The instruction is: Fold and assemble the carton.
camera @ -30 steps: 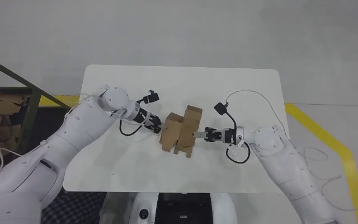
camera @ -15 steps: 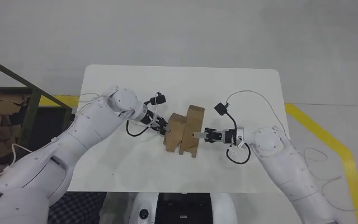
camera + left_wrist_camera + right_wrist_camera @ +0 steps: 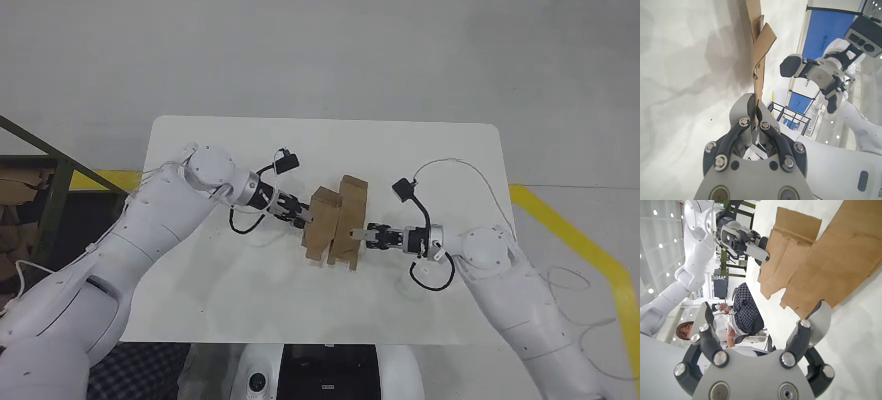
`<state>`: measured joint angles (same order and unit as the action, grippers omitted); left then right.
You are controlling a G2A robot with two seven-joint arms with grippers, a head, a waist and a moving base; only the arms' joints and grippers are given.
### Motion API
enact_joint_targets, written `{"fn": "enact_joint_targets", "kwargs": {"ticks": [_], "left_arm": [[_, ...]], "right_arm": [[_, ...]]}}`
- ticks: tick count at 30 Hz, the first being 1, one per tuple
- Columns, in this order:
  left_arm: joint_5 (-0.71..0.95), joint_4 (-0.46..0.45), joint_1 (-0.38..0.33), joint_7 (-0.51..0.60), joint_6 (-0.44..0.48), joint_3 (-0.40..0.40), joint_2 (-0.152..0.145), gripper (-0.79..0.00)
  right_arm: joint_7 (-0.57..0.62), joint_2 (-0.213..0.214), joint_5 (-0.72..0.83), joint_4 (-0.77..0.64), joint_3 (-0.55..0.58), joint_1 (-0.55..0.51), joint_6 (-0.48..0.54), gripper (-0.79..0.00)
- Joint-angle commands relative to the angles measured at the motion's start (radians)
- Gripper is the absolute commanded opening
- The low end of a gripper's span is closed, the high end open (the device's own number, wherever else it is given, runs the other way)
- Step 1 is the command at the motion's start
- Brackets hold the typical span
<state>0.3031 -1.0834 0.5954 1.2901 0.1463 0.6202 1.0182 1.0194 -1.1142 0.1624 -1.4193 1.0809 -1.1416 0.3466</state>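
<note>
1. The brown corrugated cardboard carton (image 3: 335, 222), partly folded, is held up roughly flat above the middle of the white table with rounded corners (image 3: 440, 160); from above it shows as two panels side by side, the one on the robot's right reaching a little farther from the robot.
2. The left gripper (image 3: 302, 216) is at the carton's left side; in the left wrist view its two dark fingertips are pressed together on a thin cardboard edge, pinching it; from there the sheet extends edge-on, with a loose flap angling off near its far end.
3. The right gripper (image 3: 360, 233) sits just beside the carton's right side, well above the table; in the right wrist view its fingers are spread wide apart with nothing between them; one finger (image 3: 820, 308) lies close to the carton's lower corner, and whether it touches cannot be told.
4. The right wrist view shows the carton's broad face with stepped, notched flaps along the edge nearer the robot.
</note>
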Motion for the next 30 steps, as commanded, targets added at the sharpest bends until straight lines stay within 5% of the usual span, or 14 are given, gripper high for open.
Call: {"fn": "enact_joint_targets", "kwargs": {"ticks": [1, 15, 18, 28, 30], "left_arm": [[0.03, -0.003, 0.004, 0.027, 0.02, 0.025, -0.007, -0.785], [0.211, -0.073, 0.069, 0.246, 0.11, 0.159, -0.055, -0.785], [0.229, -0.088, 0.074, 0.246, 0.114, 0.149, -0.061, -0.785], [0.284, -0.11, 0.047, 0.246, 0.137, 0.085, -0.083, -0.785], [0.291, -0.109, 0.04, 0.246, 0.138, 0.074, -0.086, -0.785]], "right_arm": [[0.008, 0.003, 0.01, 0.009, 0.014, 0.001, 0.003, 0.0], [0.076, 0.006, 0.17, 0.052, 0.037, 0.016, 0.033, -0.025], [0.099, 0.005, 0.172, 0.063, 0.03, 0.027, 0.036, -0.403], [0.171, 0.003, 0.206, 0.066, 0.001, 0.045, 0.052, -0.785], [0.173, 0.003, 0.21, 0.068, -0.001, 0.047, 0.054, -0.785]]}}
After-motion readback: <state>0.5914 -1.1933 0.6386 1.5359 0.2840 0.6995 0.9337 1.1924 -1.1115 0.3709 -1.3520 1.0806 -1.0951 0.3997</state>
